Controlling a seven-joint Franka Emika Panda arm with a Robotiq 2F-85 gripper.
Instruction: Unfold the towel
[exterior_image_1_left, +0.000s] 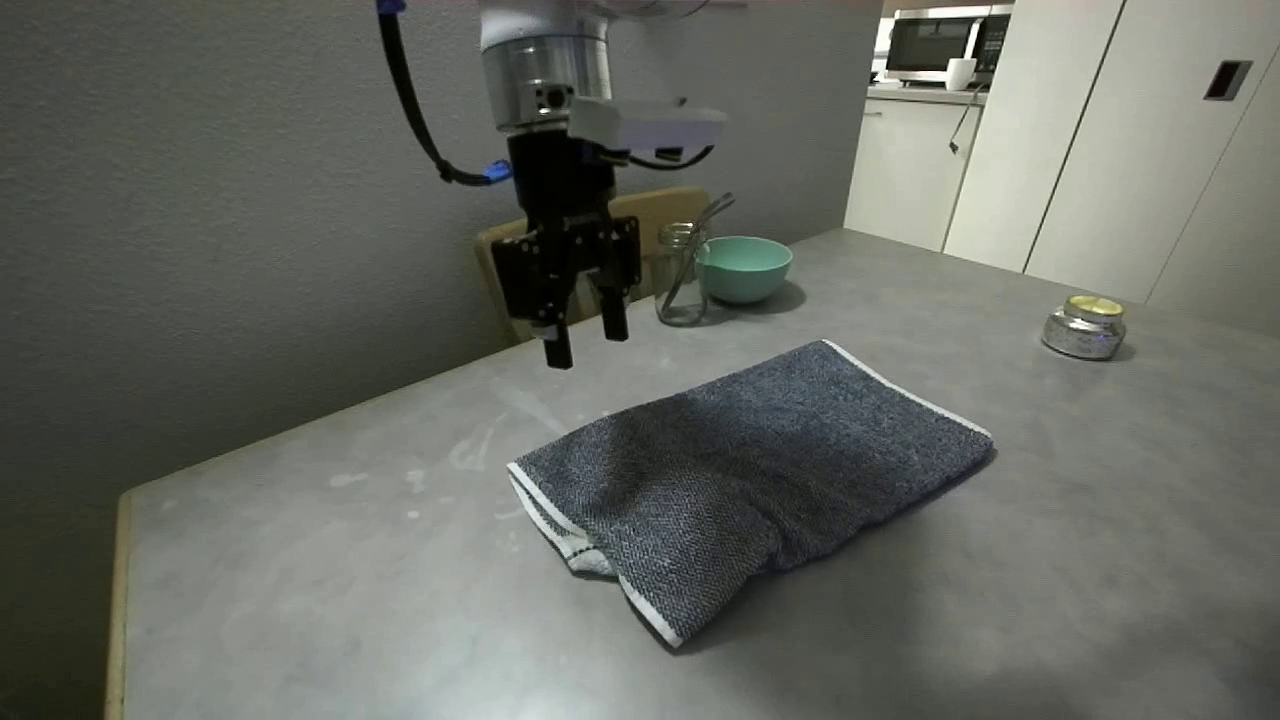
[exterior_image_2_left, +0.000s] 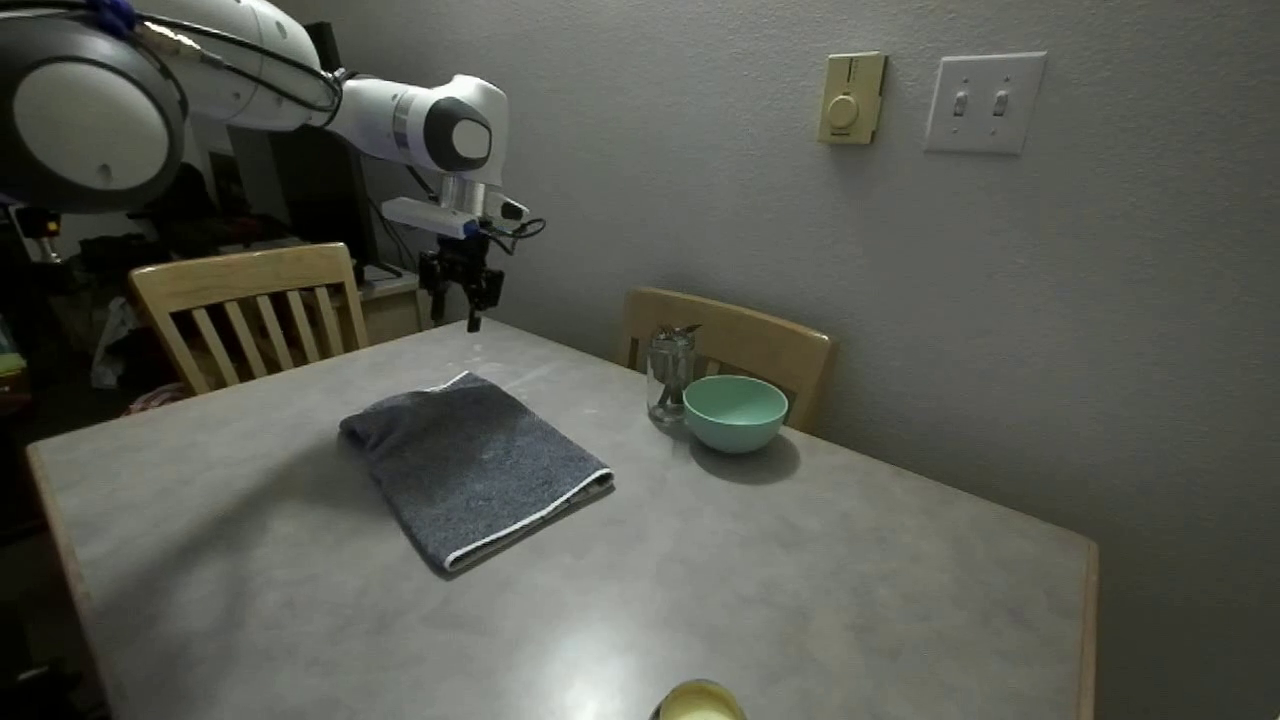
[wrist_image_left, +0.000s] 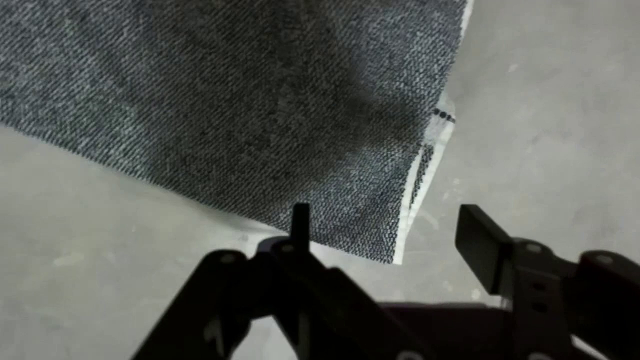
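The towel (exterior_image_1_left: 750, 450) lies folded on the table in both exterior views (exterior_image_2_left: 480, 470), its dark blue-grey face up with a pale hem. At one end its layers are spread apart, and a paler underside with a dark stripe peeks out. Its middle is slightly wrinkled. My gripper (exterior_image_1_left: 587, 342) is open and empty, held above the table near that end, apart from the cloth; it also shows in an exterior view (exterior_image_2_left: 456, 316). In the wrist view the open fingers (wrist_image_left: 385, 220) frame a corner of the towel (wrist_image_left: 275, 110), which lies below them.
A glass jar with utensils (exterior_image_1_left: 680, 295) and a green bowl (exterior_image_1_left: 745, 270) stand near the table's wall-side edge. A small silver jar with a yellow top (exterior_image_1_left: 1085, 328) stands farther off on the table (exterior_image_2_left: 900, 600). Wooden chairs (exterior_image_2_left: 250, 290) and a wall (exterior_image_2_left: 650, 180) border the table.
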